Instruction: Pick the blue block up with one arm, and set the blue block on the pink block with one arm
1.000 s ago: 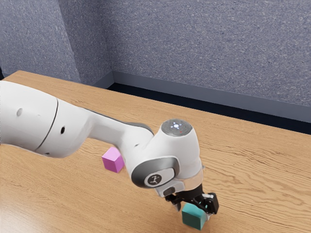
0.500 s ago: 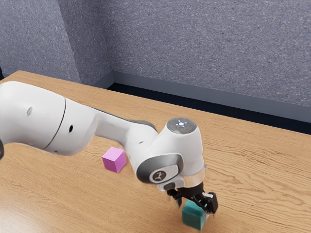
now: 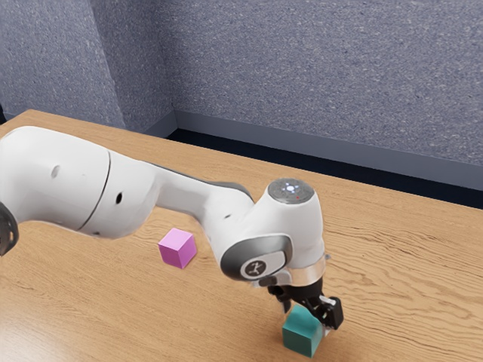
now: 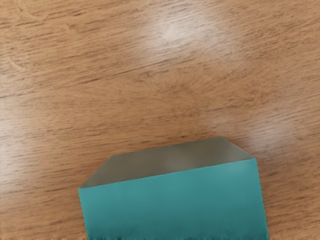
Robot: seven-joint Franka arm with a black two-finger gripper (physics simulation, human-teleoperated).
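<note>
Blue block (image 3: 300,336), rendered in a teal shade, sits flat on the wooden table (image 3: 400,249), well away from the table's far edge that runs along the wall. It lies toward the lower right of the exterior view. The near edge of the table lies outside that view.

The black gripper (image 3: 308,311) hangs straight down from the white arm (image 3: 151,196) and sits right at the block's top. Its dark body overlaps the block's upper corners on both sides. From this angle I cannot tell whether it is open or clamped on the block, or whether it touches the block at all. The block's underside looks level with the tabletop.

In the wrist view the blue block (image 4: 175,205) is directly beneath the hand. One teal face is turned to the camera, a greyer shaded face lies beyond it, and bare wood grain (image 4: 150,75) spreads out past that.

The pink block (image 3: 177,248) rests on the table to the exterior view's left of the blue one and somewhat nearer the far edge. It is well apart from the blue block and from the gripper. The arm's forearm passes above and behind it. Nothing lies on its top face.
</note>
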